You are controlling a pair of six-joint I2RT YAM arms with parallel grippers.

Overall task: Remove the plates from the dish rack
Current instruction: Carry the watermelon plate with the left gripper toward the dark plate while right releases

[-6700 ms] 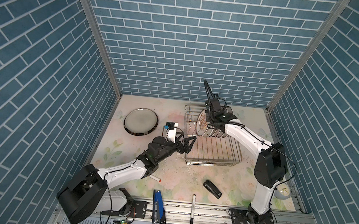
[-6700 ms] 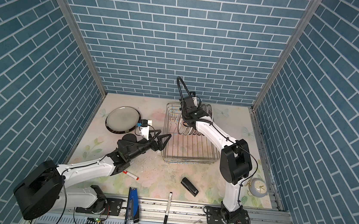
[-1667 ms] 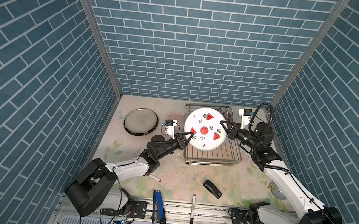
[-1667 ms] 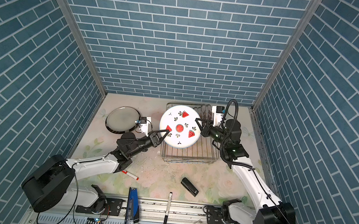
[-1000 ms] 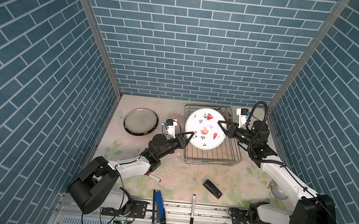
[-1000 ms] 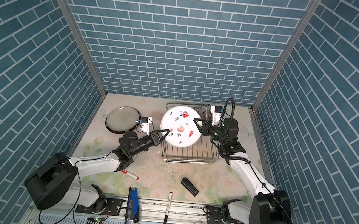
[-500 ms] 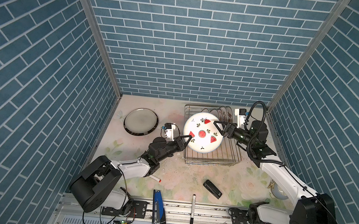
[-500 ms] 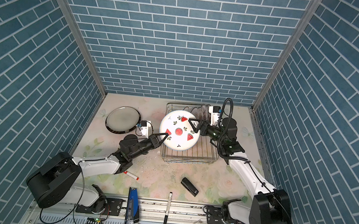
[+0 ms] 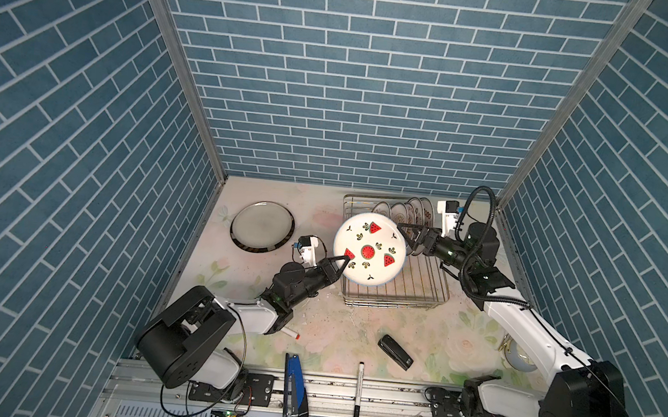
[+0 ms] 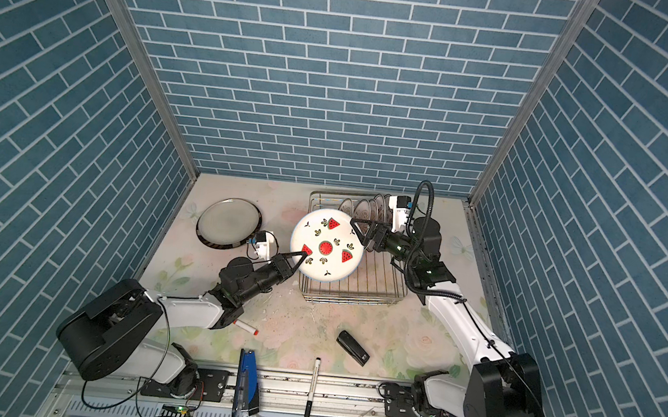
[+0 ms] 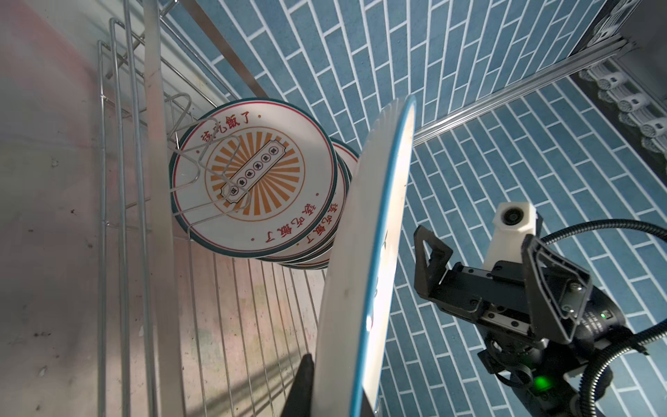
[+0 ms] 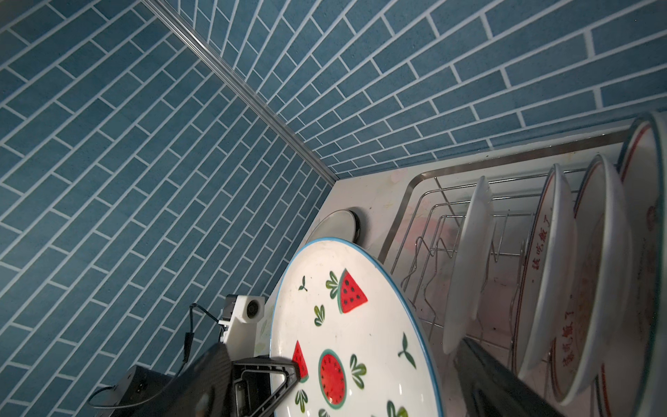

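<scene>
A white plate with red watermelon slices hangs tilted over the dish rack's near left part. My left gripper is shut on its left rim; in the left wrist view the plate shows edge-on in that gripper. My right gripper stands open at the plate's right rim, fingers wide apart and not pressing it. Several sunburst plates stand upright in the rack's far end.
A dark-rimmed plate lies flat on the table at the far left. Near the front edge lie a black stapler, a black marker, a red-capped pen and a blue tool.
My right gripper has opened and let go of the watermelon plate, which it had carried over from the rack. The left gripper now holds it alone, slightly lower.
</scene>
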